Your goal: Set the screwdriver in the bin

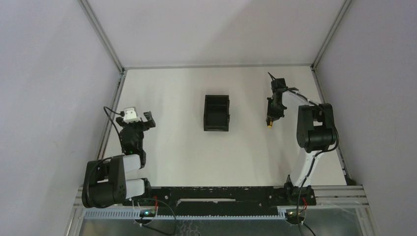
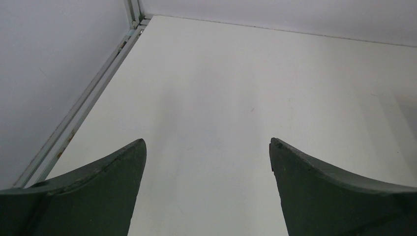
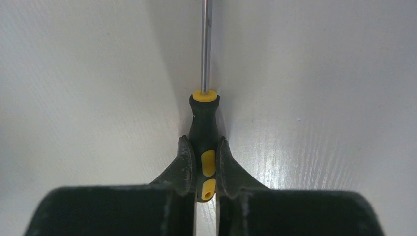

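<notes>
The screwdriver (image 3: 203,118) has a black-and-yellow handle and a thin metal shaft pointing away from my right wrist camera. My right gripper (image 3: 203,141) is shut on the handle, one finger pressed against each side, low over the white table. In the top view the right gripper (image 1: 272,114) is at the back right of the table, and the screwdriver's yellow bit (image 1: 270,126) shows just below it. The black open-top bin (image 1: 207,114) stands mid-table, to the left of that gripper. My left gripper (image 2: 207,143) is open with only bare table between its fingers; it hovers at the left (image 1: 136,118).
Metal frame rails (image 1: 110,115) run along the table's left, back and right edges, with white walls behind them. The arm bases sit on the black rail (image 1: 216,194) at the near edge.
</notes>
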`<state>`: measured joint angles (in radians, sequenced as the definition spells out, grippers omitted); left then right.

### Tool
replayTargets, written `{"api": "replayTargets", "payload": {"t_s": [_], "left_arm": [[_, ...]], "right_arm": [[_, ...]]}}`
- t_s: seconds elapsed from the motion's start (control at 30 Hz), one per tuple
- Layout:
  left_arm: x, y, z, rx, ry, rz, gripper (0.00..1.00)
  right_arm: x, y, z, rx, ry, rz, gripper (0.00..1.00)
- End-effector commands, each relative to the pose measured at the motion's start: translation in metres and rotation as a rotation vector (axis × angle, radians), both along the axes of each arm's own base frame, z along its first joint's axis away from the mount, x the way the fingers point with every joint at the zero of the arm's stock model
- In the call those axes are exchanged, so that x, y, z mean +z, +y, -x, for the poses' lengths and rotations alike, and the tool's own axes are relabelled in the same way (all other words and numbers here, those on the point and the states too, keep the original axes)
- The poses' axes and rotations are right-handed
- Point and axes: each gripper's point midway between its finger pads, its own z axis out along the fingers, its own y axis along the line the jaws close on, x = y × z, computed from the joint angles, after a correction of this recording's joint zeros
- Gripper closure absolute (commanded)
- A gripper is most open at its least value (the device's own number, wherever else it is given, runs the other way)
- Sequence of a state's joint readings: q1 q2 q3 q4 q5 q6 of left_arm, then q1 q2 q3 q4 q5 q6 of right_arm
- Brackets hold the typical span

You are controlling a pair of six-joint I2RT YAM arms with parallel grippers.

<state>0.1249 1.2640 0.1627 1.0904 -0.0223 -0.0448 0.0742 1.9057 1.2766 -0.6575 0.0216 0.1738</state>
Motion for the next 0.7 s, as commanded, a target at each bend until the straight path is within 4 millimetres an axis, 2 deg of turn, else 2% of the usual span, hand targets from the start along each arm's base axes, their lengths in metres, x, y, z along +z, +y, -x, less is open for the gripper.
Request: {"api": "replayTargets", "payload": {"t_s": [0.0,0.2,0.37,0.43,0.53,0.67], "left_arm": [[0.009,0.000,-0.001,0.002,-0.035,-0.009,0.00],[0.009,0.000,-0.001,0.002,-0.035,-0.009,0.00],[0.009,0.000,-0.001,0.002,-0.035,-0.009,0.00],[0.009,0.000,-0.001,0.002,-0.034,-0.008,0.00],[0.010,0.000,-0.001,0.002,-0.036,-0.009,0.00],[0.009,0.000,-0.001,0.002,-0.035,-0.009,0.00]], "right_arm": [[0.047,-0.004,-0.014,-0.016,-0.115,0.013,1.00],[0.119,-0.009,-0.002,-0.039,-0.197,0.035,1.00],[0.172,-0.005,0.014,-0.084,-0.237,0.030,1.00],[0.190,0.003,0.018,-0.076,-0.263,0.041,1.00],[0.213,0.023,0.023,-0.067,-0.287,0.020,0.97],[0.241,0.076,0.025,0.014,-0.343,-0.064,0.95]]}}
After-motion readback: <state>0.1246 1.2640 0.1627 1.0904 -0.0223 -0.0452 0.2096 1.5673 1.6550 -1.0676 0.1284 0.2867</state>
